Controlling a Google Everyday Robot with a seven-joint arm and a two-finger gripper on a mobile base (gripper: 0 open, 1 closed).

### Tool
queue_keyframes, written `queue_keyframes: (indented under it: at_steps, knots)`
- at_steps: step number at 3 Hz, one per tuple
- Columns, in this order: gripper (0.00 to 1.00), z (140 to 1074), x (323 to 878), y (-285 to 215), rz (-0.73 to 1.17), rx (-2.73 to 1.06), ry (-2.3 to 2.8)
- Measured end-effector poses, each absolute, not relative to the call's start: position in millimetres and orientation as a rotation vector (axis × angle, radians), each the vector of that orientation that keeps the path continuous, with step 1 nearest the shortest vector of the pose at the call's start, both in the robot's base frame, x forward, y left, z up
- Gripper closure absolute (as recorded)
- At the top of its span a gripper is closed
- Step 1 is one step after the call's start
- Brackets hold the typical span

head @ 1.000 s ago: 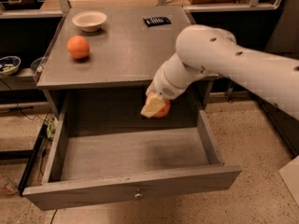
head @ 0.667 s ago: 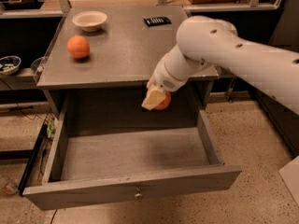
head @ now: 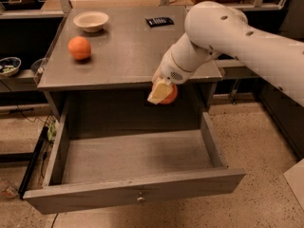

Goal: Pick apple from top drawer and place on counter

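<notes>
Robot test lab, to judge by the setting: a plain grey counter [head: 123, 56] on speckled floor [head: 256, 141], flanked by dark shelves [head: 23, 76], a loose cable [head: 18, 113] trailing at left. The white arm's gripper [head: 161, 93], above the open drawer [head: 137, 186] at the counter's front edge, clasps an apple [head: 171, 95].

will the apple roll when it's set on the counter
Probably a little: the apple, held by the gripper above the open top drawer, is round, and the counter looks flat and smooth. It looks firm, so unlikely to squash.
</notes>
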State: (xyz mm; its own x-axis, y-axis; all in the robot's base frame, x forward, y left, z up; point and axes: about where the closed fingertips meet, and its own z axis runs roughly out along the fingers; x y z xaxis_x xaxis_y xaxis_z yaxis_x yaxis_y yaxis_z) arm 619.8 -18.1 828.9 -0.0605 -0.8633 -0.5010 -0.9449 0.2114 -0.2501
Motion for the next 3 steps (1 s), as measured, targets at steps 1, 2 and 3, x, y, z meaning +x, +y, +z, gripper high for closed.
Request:
queue_keyframes:
  at_steps: [1, 2, 3]
  knots:
    - [1.00, 861, 602, -32, 0.164, -1.647, 1.949]
    - [1.00, 861, 602, -32, 0.164, -1.647, 1.948]
    - [1.00, 862, 620, -27, 0.174, -1.662, 1.931]
